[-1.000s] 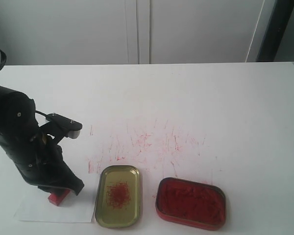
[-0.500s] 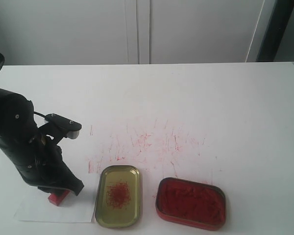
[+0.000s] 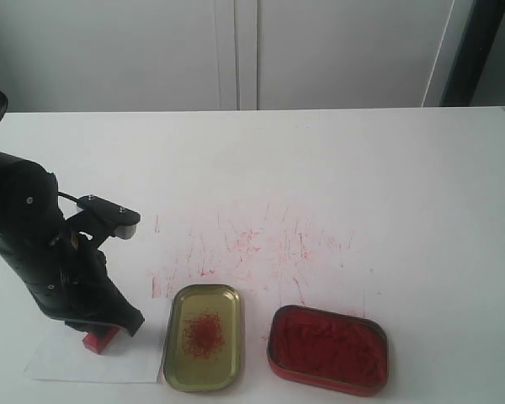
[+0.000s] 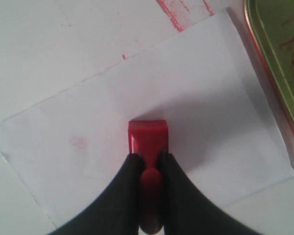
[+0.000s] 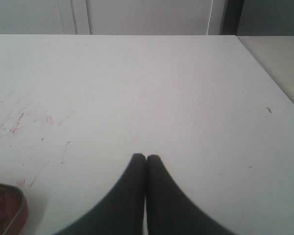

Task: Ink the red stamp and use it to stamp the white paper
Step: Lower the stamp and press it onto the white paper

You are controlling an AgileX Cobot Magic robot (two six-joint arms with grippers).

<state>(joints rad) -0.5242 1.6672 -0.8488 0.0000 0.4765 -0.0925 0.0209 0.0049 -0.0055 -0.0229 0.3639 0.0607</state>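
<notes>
The red stamp [image 3: 100,339] [image 4: 147,139] stands base-down on the white paper [image 3: 67,362] [image 4: 186,98] at the front left of the table. My left gripper [image 3: 109,326] [image 4: 148,159] is shut on the stamp's knob handle, its black fingers [image 4: 132,169] pressed against both sides. A faint pink mark [image 4: 78,142] shows on the paper beside the stamp. My right gripper [image 5: 146,157] is shut with nothing in it, hanging over bare tabletop; it does not show in the exterior view.
A gold tray [image 3: 204,337] [image 4: 279,63] with a red smudge lies just right of the paper. The red ink tin [image 3: 328,349] [image 5: 5,208] sits further right near the front edge. Red scratch marks [image 3: 252,244] cover the table's middle.
Almost nothing differs. The left arm has settled very slightly; the stamp stays at the same spot on the paper.
</notes>
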